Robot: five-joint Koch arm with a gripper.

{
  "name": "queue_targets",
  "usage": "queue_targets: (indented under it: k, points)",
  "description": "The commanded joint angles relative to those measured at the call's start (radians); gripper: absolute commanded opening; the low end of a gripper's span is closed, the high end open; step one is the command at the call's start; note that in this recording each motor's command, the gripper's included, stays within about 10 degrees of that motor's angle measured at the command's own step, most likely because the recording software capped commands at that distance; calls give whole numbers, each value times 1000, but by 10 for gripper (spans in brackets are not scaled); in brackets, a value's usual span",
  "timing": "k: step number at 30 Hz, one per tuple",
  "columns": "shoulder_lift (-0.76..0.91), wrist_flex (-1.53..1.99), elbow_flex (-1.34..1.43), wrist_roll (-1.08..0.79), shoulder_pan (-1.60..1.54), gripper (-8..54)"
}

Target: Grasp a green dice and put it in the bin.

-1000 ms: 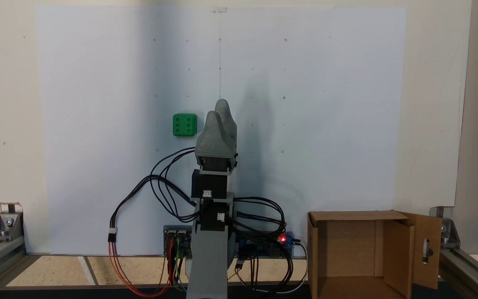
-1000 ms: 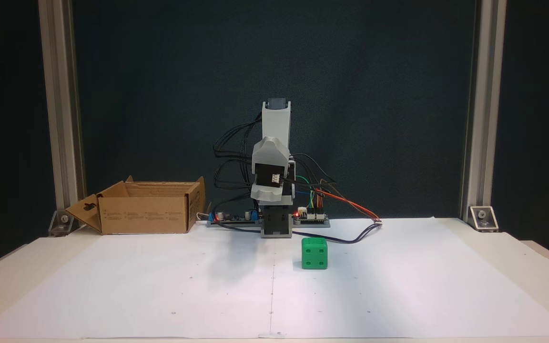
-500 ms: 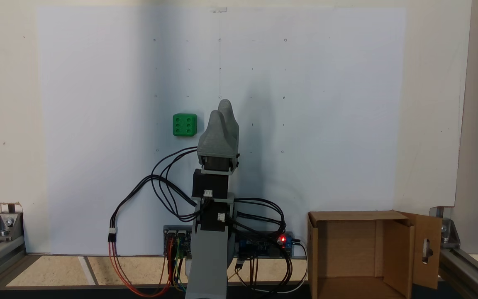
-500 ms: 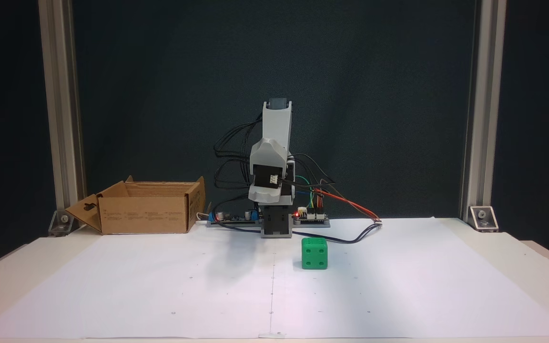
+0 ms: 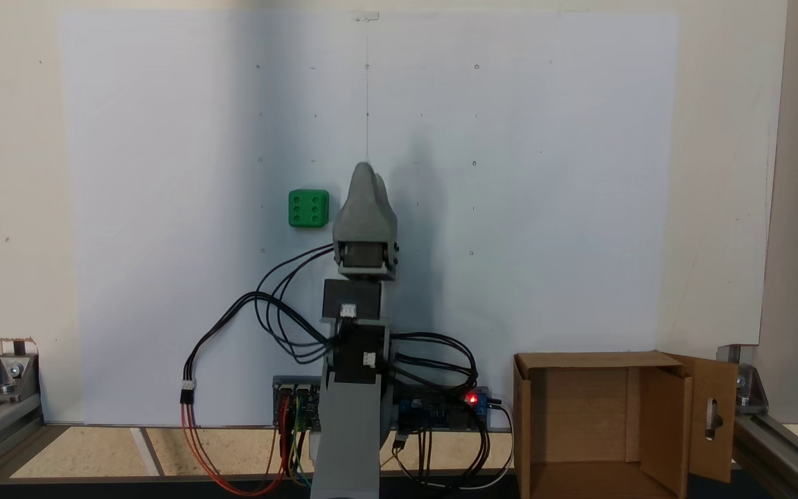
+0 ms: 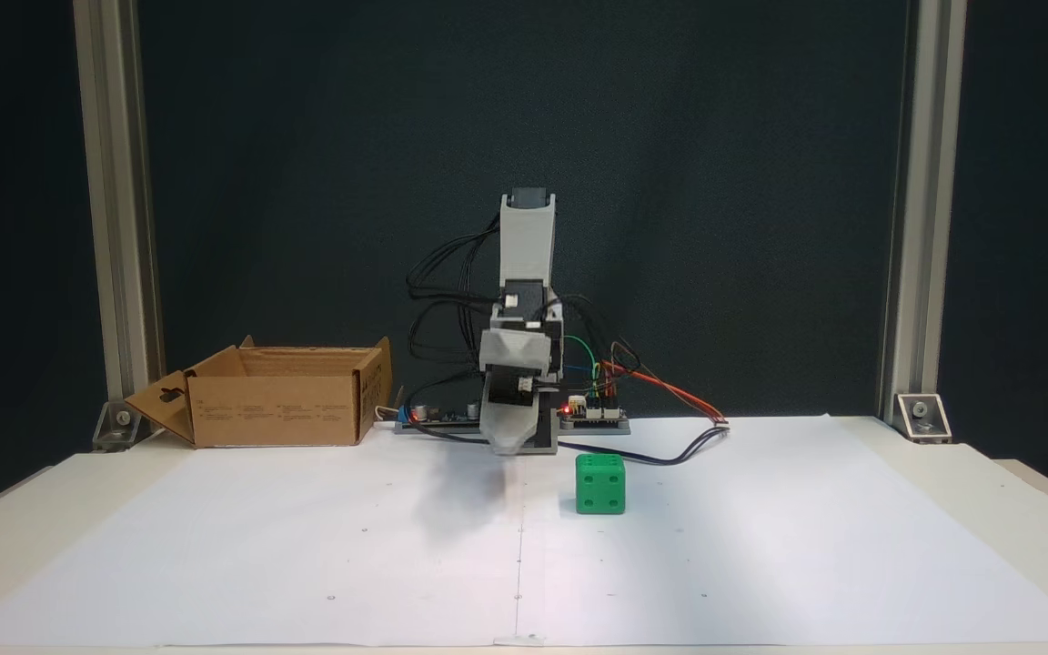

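**Koch arm above a paper sheet, green dice free on the table, bin at the edge**

Read from left to right in the fixed view from above, the scene holds the green dice (image 5: 308,208), the gripper (image 5: 366,170) and, far right at the lower edge, the bin (image 5: 582,360). The dice rests flat on the white paper sheet (image 5: 544,173), six pips up, just beside the gripper's grey shell and apart from it. In the fixed view from the front the order reverses: bin (image 6: 274,409) at left, gripper (image 6: 504,448) tilted down near the sheet, dice (image 6: 600,485) at right.

The jaws lie one behind the other for both cameras, so whether the pincer is apart or together cannot be told; it holds nothing.

The dice looks like rigid moulded plastic, probably light, with smooth faces and rounded edges that may slip under a shallow pinch. Two opposite flat side faces, taken low and square, appear the safest hold.

Black cables (image 5: 281,312) loop from the arm's base toward the dice side, and circuit boards (image 5: 440,409) sit by the base; parts of both lie between dice and bin. The bin's slotted flap (image 5: 714,416) hangs outward, leaving its mouth open.
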Motion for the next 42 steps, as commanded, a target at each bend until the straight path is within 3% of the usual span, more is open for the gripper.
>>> queue_targets:
  k: [1, 16, 22, 30, 42]
  points:
    - [107, 89, -91, 41, -9, 420]
    - [89, 1100, -790, 204, -69, 425]
    - [-104, 1504, -1124, 345, -179, 425]
    - [-311, 2028, -1264, 472, -383, 428]
    - [-472, 2028, -1384, 522, -469, 435]
